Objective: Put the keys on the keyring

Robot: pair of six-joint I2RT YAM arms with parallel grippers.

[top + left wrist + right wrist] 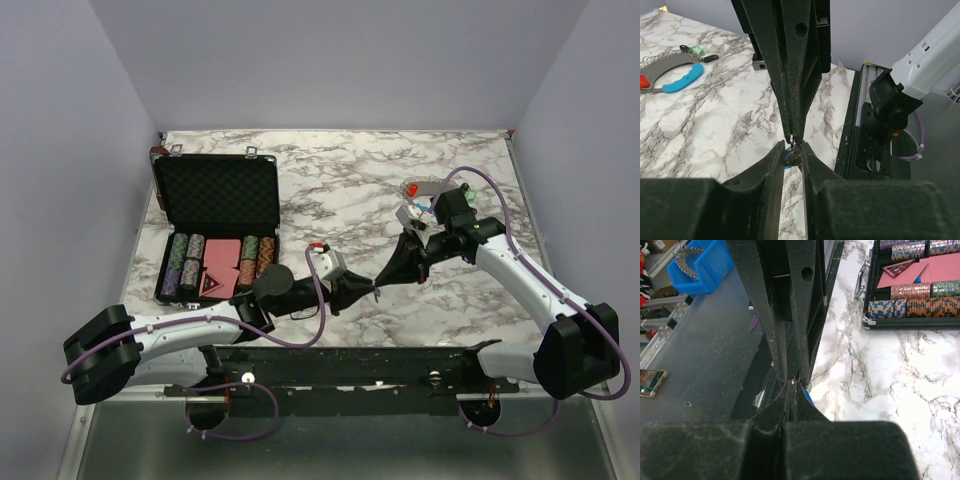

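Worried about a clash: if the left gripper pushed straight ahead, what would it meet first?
Likely the small blue key between its fingers, then at once the right gripper, tip to tip.

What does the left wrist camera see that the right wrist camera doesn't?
Only left wrist: the grey strap-like keyring with a light-blue section, a green-headed key beside it. Only right wrist: the black case of striped poker chips, a blue plastic bin. Both: the left end effector and right end effector meeting tip to tip, and the white marble table.

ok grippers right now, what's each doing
left gripper: closing on blue key
right gripper: shut, pinching the same key
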